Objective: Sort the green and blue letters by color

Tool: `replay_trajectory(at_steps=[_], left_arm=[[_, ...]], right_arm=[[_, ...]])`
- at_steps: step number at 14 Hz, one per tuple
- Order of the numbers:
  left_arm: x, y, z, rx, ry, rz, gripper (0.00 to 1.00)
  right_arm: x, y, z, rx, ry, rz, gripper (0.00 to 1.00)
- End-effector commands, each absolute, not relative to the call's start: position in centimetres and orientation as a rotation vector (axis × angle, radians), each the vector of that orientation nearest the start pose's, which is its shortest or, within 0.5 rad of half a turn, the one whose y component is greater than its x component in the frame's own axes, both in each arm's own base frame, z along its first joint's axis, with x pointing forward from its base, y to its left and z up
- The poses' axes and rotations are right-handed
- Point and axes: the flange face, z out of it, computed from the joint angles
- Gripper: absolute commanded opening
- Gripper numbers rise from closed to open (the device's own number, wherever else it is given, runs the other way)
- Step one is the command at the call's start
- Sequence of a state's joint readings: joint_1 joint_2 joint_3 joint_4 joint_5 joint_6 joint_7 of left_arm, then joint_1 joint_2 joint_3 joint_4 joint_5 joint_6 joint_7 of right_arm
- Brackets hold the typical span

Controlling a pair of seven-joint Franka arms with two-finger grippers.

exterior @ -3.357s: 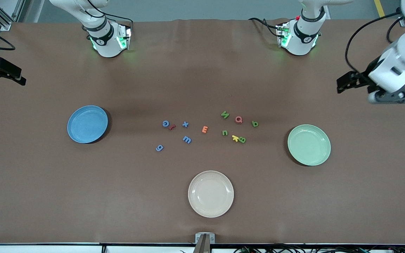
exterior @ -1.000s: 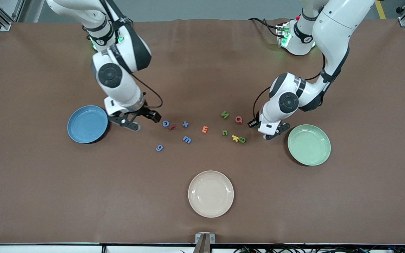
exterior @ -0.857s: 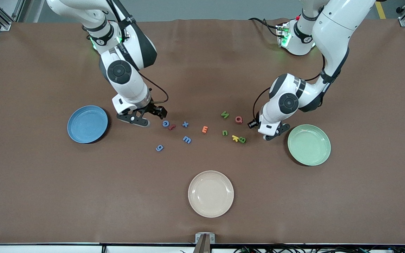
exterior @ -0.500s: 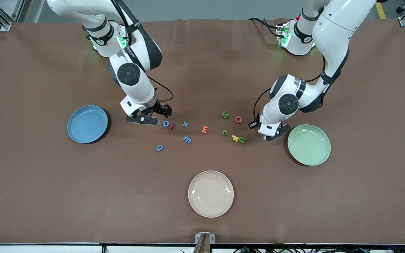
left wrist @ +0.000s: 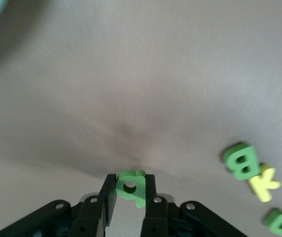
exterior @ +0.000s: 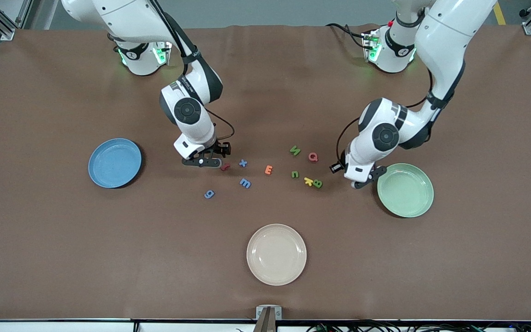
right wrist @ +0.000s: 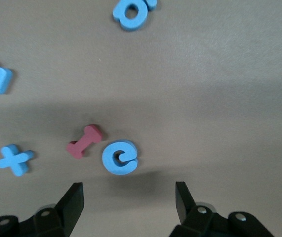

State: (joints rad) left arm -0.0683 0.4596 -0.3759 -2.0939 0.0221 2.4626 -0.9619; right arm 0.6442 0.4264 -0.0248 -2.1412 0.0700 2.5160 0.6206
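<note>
My left gripper (left wrist: 130, 193) is shut on a green letter q (left wrist: 131, 185), held just above the table beside the green plate (exterior: 405, 190). In the front view the left gripper (exterior: 359, 180) hides that letter. Three more green letters lie nearby: N (exterior: 295, 150), u (exterior: 295, 174) and B (exterior: 317, 183). My right gripper (right wrist: 129, 202) hangs open over a blue letter c (right wrist: 120, 157), touching nothing. The right gripper (exterior: 206, 162) covers it in the front view. Blue x (exterior: 243, 163), m (exterior: 245, 183) and g (exterior: 209, 193) lie close by. The blue plate (exterior: 115, 163) stands toward the right arm's end.
A red letter (right wrist: 84, 141) lies right beside the blue c. An orange E (exterior: 269, 169), a red Q (exterior: 313, 157) and a yellow k (exterior: 309, 181) touching the green B lie among the letters. A cream plate (exterior: 276, 254) stands nearer the front camera.
The left gripper closed on the green q and shifted with it toward the green plate. The right arm came down from high up to over the blue c, still open.
</note>
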Motion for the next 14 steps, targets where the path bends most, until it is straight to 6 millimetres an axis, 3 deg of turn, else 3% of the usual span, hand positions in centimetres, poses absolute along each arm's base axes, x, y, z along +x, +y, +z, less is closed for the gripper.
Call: replay_trajectory(at_steps=[1, 3, 5, 7, 9, 11, 14], left_arm=[[54.3, -22.4, 26.6, -3.063, -0.860, 0.171, 0.00], [56.3, -19.6, 27.9, -3.058, -0.884, 0.165, 0.00], [57.7, -15.0, 28.1, -3.073, -0.868, 0.156, 0.00], [58.9, -9.7, 27.9, -3.102, -0.803, 0.151, 0.00], [59.2, -6.0, 26.6, -3.119, -0.760, 0.179, 0.00], [59.1, -5.0, 24.8, -3.106, -0.736, 0.199, 0.00], [59.1, -0.7, 22.9, -3.046, -0.708, 0.198, 0.02]], right_arm=[[45.9, 32.7, 19.2, -3.150, 0.062, 0.088, 0.82], [45.9, 32.8, 18.5, -3.146, 0.058, 0.070, 0.81], [46.0, 32.9, 17.7, -3.141, 0.057, 0.052, 0.80], [46.0, 33.1, 17.4, -3.140, 0.050, 0.047, 0.79], [46.2, 33.1, 17.5, -3.137, 0.038, 0.041, 0.76], [46.5, 32.8, 17.6, -3.134, 0.042, 0.030, 0.72], [46.7, 32.9, 17.7, -3.124, 0.042, 0.006, 0.66]])
